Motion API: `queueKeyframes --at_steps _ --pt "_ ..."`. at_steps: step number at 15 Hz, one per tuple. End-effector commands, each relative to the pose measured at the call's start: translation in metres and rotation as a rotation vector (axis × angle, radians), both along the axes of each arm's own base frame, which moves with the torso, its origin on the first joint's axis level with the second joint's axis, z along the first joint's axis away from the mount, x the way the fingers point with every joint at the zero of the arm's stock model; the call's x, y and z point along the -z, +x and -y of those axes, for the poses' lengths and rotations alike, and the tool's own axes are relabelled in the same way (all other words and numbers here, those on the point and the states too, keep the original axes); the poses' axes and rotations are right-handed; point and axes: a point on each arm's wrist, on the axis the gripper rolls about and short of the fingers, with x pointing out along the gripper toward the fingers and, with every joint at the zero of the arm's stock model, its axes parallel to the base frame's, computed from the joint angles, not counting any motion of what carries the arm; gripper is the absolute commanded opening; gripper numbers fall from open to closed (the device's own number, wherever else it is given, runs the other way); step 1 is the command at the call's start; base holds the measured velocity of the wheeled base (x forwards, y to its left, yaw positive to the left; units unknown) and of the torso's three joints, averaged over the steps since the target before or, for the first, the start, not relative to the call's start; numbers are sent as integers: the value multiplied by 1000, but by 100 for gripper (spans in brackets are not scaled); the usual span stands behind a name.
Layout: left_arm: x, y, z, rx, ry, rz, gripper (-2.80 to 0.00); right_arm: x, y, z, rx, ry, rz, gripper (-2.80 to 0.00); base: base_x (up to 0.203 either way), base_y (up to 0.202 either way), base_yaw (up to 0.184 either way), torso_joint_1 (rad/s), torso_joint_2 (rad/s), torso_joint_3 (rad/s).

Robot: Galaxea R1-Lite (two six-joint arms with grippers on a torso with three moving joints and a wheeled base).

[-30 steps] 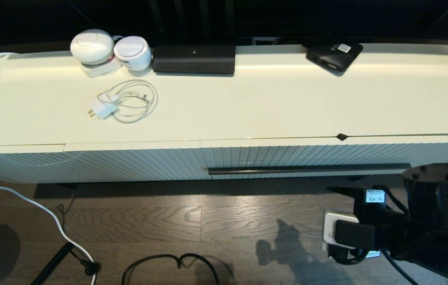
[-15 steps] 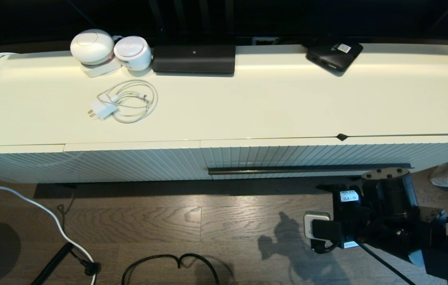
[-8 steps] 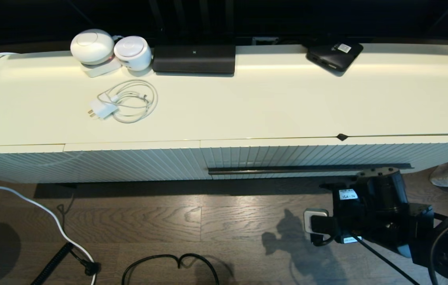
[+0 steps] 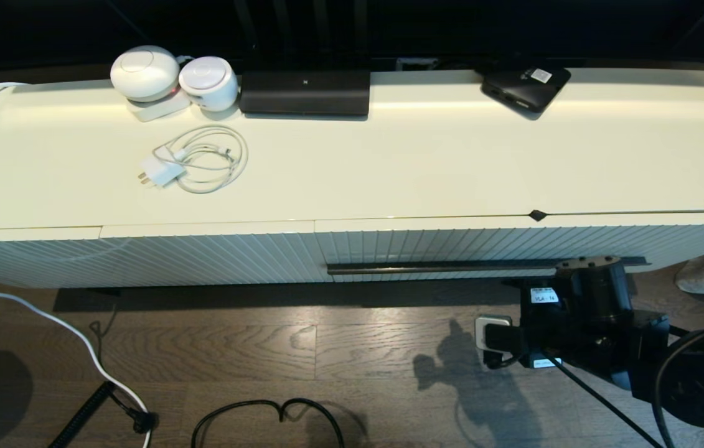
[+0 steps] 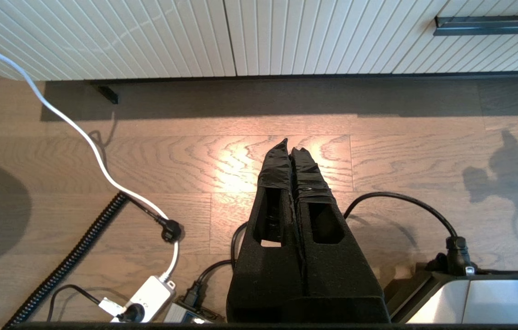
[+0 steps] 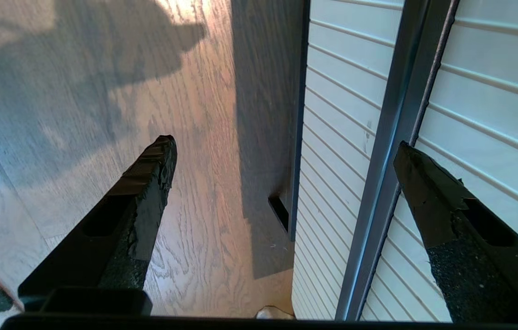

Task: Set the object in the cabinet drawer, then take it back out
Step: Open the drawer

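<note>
Here, from left to right: the left pincer point(image 5: 291, 145) hangs parked over the floor, its fingers pressed together and holding nothing. On the worktop point(image 4: 420, 168) lie a coiled white charger cable point(image 4: 196, 162) and, further right at the back, a flat black box point(image 4: 525, 84); neither is my concern. Below the worktop, the plain ribbed panel point(image 4: 202, 255) gives way to the cabinet drawer point(image 4: 451, 246), which is shut.

I cannot see the umbrella in any view, so I judge that it is inside the drawer. A small black tip point(image 4: 537, 215) pokes from the seam above the drawer front. It may be part of the umbrella, but I cannot tell.

Furthest right, the right pincer point(image 6: 285, 144) is spread wide and empty at the right-hand stretch of the bar handle point(image 4: 439, 267). In the wrist view the bar runs between the two fingers, one over the ribbed front and the other over the floor. I see no contact yet.

Handling notes, as I judge them:
- **The bar:** it is thin, rigid and smooth, so I would close squarely across it. A pull this far off centre could skew a wide drawer.
- **The umbrella:** it should be light, with loose fabric that slips and bunches. The short stiff handle, or the folded body just beside it, is the sound place to grip, not the thin loop.
</note>
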Motion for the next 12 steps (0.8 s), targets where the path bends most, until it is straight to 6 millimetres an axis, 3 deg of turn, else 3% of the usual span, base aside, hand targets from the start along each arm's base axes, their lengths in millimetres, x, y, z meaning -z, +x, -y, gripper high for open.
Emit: queueKeyframes --at_steps 1,12 --pt "0 0 0 0 -1 3 -280 2 8 0 8 -5 3 0 0 0 0 0 0 0" --pt "0 0 0 0 -1 3 -280 5 32 -5 47 63 14 0 0 0 0 0 0 0"
